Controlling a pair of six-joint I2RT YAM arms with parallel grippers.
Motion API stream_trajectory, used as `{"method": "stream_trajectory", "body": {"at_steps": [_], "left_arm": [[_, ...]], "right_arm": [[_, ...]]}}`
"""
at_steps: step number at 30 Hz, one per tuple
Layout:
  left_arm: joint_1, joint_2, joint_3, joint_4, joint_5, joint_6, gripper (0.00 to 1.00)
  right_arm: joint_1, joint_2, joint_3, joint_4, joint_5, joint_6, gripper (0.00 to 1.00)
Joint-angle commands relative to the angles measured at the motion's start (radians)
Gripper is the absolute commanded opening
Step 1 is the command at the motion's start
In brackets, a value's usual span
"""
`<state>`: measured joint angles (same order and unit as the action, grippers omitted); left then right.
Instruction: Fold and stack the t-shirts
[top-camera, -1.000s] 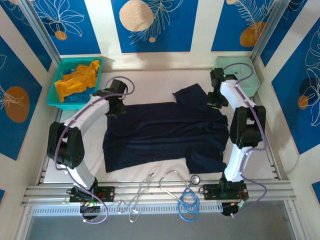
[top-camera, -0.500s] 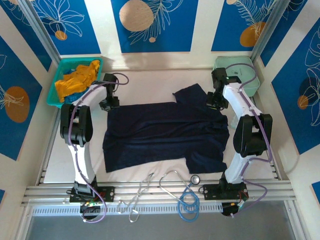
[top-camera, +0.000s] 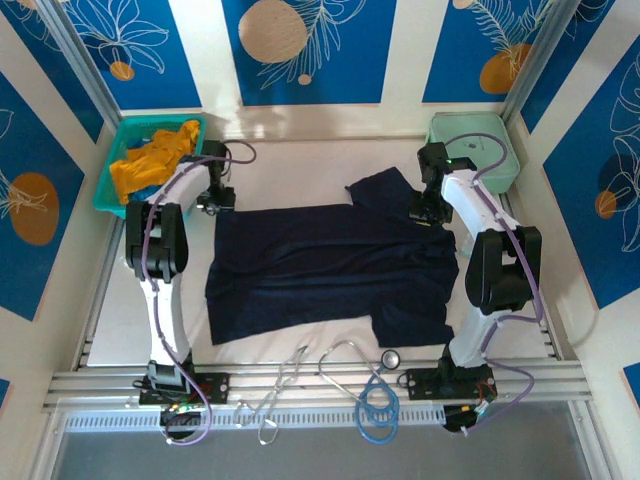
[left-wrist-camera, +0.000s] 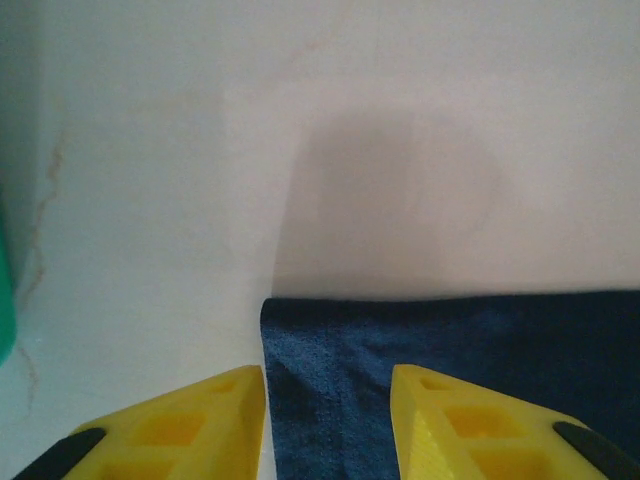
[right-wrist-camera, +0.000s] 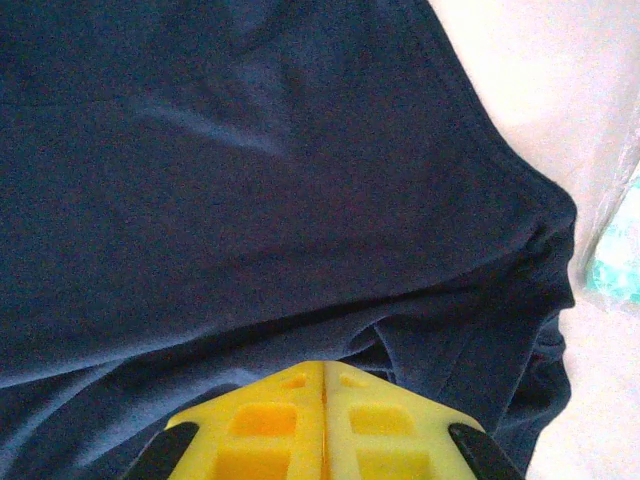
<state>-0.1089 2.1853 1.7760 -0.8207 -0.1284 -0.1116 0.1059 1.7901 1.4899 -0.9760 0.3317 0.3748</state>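
Note:
A large dark navy t-shirt (top-camera: 330, 265) lies spread flat in the middle of the table. My left gripper (top-camera: 215, 200) hovers at its far left corner. In the left wrist view that gripper (left-wrist-camera: 328, 385) is open, and the shirt's corner (left-wrist-camera: 330, 340) lies flat between the yellow fingers (left-wrist-camera: 200, 415). My right gripper (top-camera: 425, 210) is well above the far right of the shirt, beside the sleeve (top-camera: 380, 188). In the right wrist view the gripper (right-wrist-camera: 323, 366) is shut, and creases of navy cloth (right-wrist-camera: 300, 200) gather at its tips. A mustard-orange t-shirt (top-camera: 155, 160) and a bright blue one (top-camera: 150, 197) lie bunched in the basket.
The teal basket (top-camera: 195, 135) stands at the far left, its edge also in the left wrist view (left-wrist-camera: 5, 300). A mint-green case (top-camera: 475, 145) sits at the far right. A stethoscope and a metal tool (top-camera: 370, 395) lie along the near edge. Bare white table (top-camera: 300, 165) stretches beyond the shirt.
My left arm has come down and its gripper has slid left to the shirt's far left corner, with the jaws now apart. The right gripper has barely moved.

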Motion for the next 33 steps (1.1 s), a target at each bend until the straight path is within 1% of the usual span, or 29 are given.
{"method": "stream_trajectory", "body": {"at_steps": [1, 12, 26, 27, 28, 30, 33], "left_arm": [[0.014, 0.025, 0.027, -0.045, -0.023, 0.032, 0.39], [0.028, 0.055, 0.041, -0.041, -0.005, 0.032, 0.39], [0.029, 0.158, 0.094, -0.081, 0.035, 0.062, 0.42], [0.029, 0.164, 0.094, -0.082, 0.04, 0.065, 0.41], [0.029, 0.169, 0.092, -0.083, 0.047, 0.068, 0.38], [0.028, 0.166, 0.081, -0.074, 0.061, 0.067, 0.29], [0.018, 0.149, 0.067, -0.064, 0.064, 0.066, 0.11]], "right_arm": [[0.007, -0.003, -0.013, 0.005, -0.026, 0.018, 0.07], [0.012, -0.004, -0.04, 0.018, -0.026, 0.016, 0.06], [0.012, 0.008, -0.056, 0.028, -0.025, 0.012, 0.03], [0.011, 0.008, -0.056, 0.028, -0.025, 0.012, 0.02], [0.013, 0.008, -0.057, 0.029, -0.024, 0.012, 0.02], [0.013, 0.009, -0.057, 0.03, -0.025, 0.012, 0.01], [0.011, 0.015, -0.051, 0.035, -0.032, 0.01, 0.01]]}}
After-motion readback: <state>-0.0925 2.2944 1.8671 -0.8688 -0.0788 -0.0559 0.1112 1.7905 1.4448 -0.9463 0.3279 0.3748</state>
